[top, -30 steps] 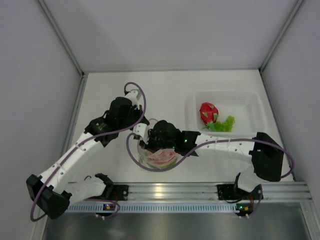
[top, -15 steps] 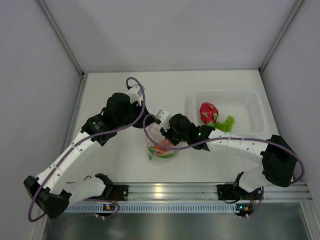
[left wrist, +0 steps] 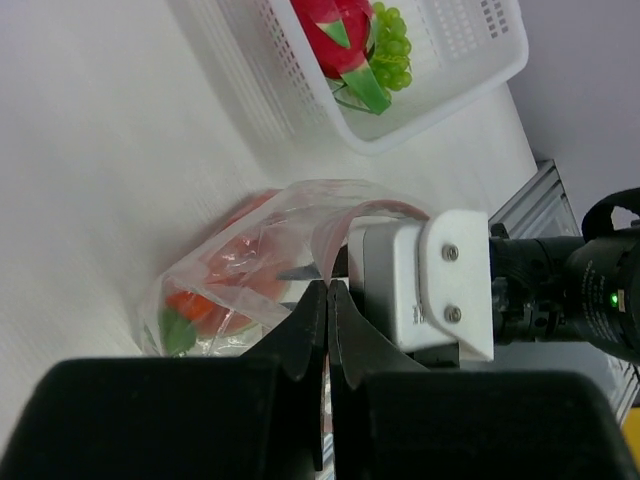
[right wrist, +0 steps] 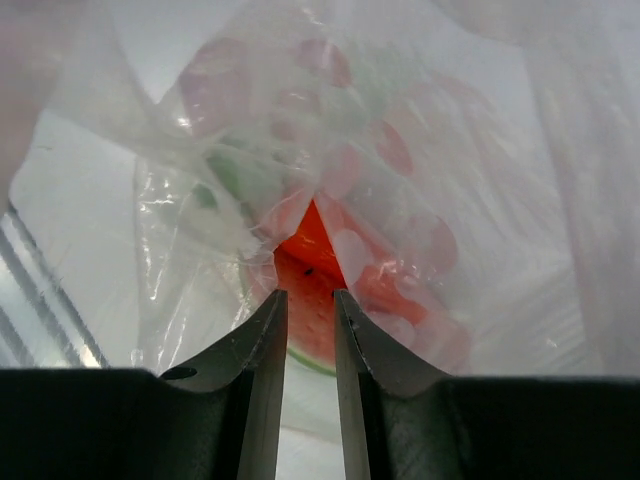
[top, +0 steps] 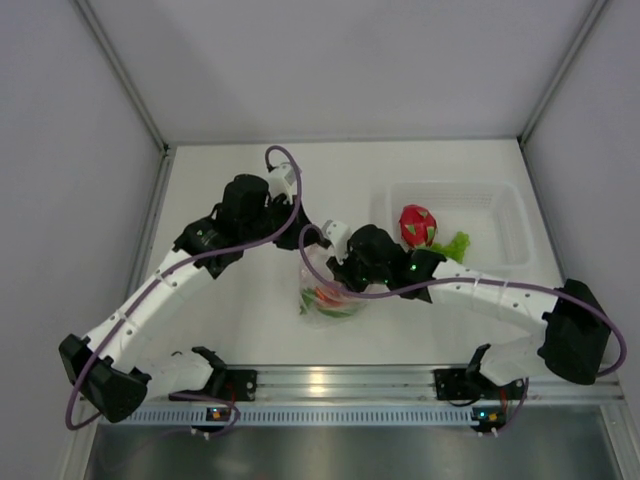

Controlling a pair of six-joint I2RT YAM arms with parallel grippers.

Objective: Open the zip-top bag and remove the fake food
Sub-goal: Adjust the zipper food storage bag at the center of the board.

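From above, we see the clear, crinkly zip-top bag (top: pixel 328 300) standing on the white table (top: pixel 250 330) near its front middle. Its top edge is held up by the left gripper (top: pixel 303 240). A second ago it lay flatter and further left, and the right elbow has since swung outward. The magenta dragon fruit (top: pixel 417 224) and green grapes (top: pixel 455 245) sit in the white perforated basket (top: pixel 510 205).

At our left wrist, the jaws are pressed together on the bag's pinkish rim.

At our right wrist, the jaws are part open. The red melon slice (right wrist: pixel 320 260) shows through the plastic.
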